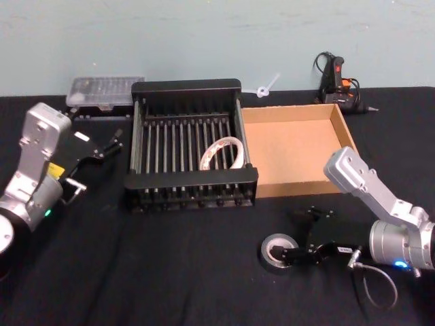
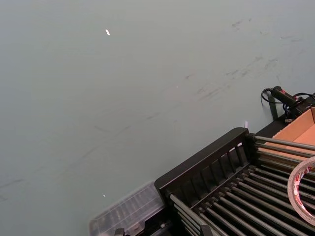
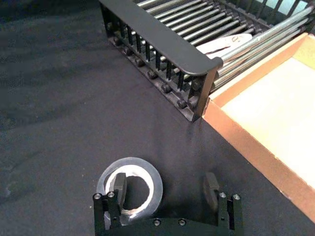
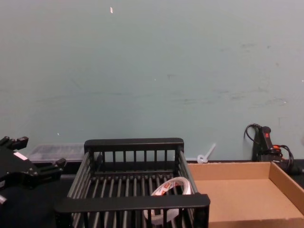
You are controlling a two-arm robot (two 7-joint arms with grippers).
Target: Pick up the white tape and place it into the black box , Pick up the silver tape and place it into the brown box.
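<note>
1. The white tape (image 1: 221, 153) leans inside the black box (image 1: 192, 89), so that half of the job looks done.
2. The left gripper (image 1: 102, 148) hangs beside the crate's left wall, jaws apart, out of the way.
3. The right gripper (image 3: 165, 189) is low on the table over the silver tape (image 3: 129, 185): jaws wide, one finger in the core, one outside, ready to pinch the wall.
4. The brown box (image 1: 295, 183) waits nearby, an easy carry by the look of it.

Head overhead, chest low; both share black box (image 1: 190, 146).
</note>
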